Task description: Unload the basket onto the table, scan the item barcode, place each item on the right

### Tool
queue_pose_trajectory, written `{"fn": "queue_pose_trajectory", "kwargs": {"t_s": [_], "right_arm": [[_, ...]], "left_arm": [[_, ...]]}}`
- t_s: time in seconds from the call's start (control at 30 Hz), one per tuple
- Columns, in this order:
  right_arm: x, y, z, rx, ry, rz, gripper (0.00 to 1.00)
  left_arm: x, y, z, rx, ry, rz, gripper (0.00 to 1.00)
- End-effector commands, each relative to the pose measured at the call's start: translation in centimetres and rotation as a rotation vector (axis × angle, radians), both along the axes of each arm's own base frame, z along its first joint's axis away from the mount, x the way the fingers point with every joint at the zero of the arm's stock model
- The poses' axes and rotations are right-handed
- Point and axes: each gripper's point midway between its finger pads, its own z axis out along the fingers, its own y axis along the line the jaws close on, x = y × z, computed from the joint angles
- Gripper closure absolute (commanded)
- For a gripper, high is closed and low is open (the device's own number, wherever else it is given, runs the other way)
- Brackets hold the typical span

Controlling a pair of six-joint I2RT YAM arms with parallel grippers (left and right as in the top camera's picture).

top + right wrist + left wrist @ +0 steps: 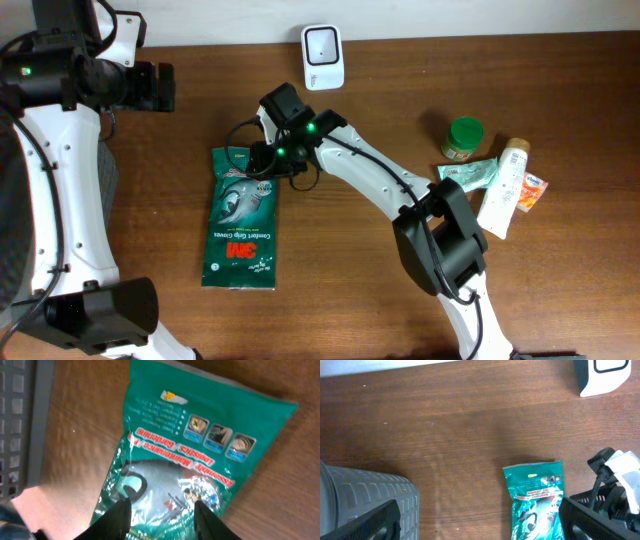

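My R gripper [162, 516] is over the scanner-side end of the green 3M glove pack [240, 225], jaws part-way apart above the film; they don't bite yet. Pack lies flat on table [330, 300], long axis running away from scanner [323, 57]. L gripper [158, 87] wide open, farther off.

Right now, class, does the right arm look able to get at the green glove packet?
Probably yes. The right gripper is directly over the green glove packet, its fingers apart some way above the wrapper with nothing in the way. They don't grip it yet.
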Motion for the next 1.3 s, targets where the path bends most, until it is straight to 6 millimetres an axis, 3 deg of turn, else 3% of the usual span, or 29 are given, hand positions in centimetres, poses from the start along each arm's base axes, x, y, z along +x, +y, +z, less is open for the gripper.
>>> {"fn": "queue_pose_trajectory", "kwargs": {"t_s": [0.0,0.03,0.13,0.2,0.3,0.37,0.43,0.67,0.83,1.27], "right_arm": [[-3.6,3.9,-3.4,-0.030,0.018,0.094,0.61],[-5.0,4.5,-5.2,-0.054,0.053,0.109,0.61],[-4.9,2.4,-6.4,-0.111,0.111,0.075,0.61],[-4.2,-1.7,-7.7,-0.241,0.170,-0.015,0.61],[-2.0,-7.1,-8.1,-0.309,0.245,-0.121,0.60],[-0.4,-9.5,-8.1,-0.306,0.259,-0.168,0.59],[0.6,-10.0,-8.1,-0.293,0.243,-0.181,0.56],[0.6,-10.0,-8.1,-0.293,0.223,-0.145,0.55],[0.7,-10.0,-8.0,-0.291,0.219,-0.146,0.48],[0.8,-10.2,-8.1,-0.297,0.216,-0.151,0.46]], "left_arm": [[-0.1,0.2,0.4,0.004,-0.013,-0.010,0.01],[-0.1,0.2,0.4,0.004,-0.013,-0.010,0.01],[-0.1,0.2,0.4,0.004,-0.012,-0.010,0.01],[-0.1,0.2,0.4,0.004,-0.013,-0.010,0.01],[-0.1,0.2,0.4,0.004,-0.013,-0.010,0.01],[-0.1,0.2,0.4,0.004,-0.013,-0.010,0.01],[-0.1,0.2,0.4,0.004,-0.013,-0.010,0.01],[-0.1,0.2,0.4,0.004,-0.013,-0.010,0.01],[-0.1,0.2,0.4,0.004,-0.013,-0.010,0.01],[-0.1,0.1,0.5,0.002,-0.013,-0.012,0.01]]}}
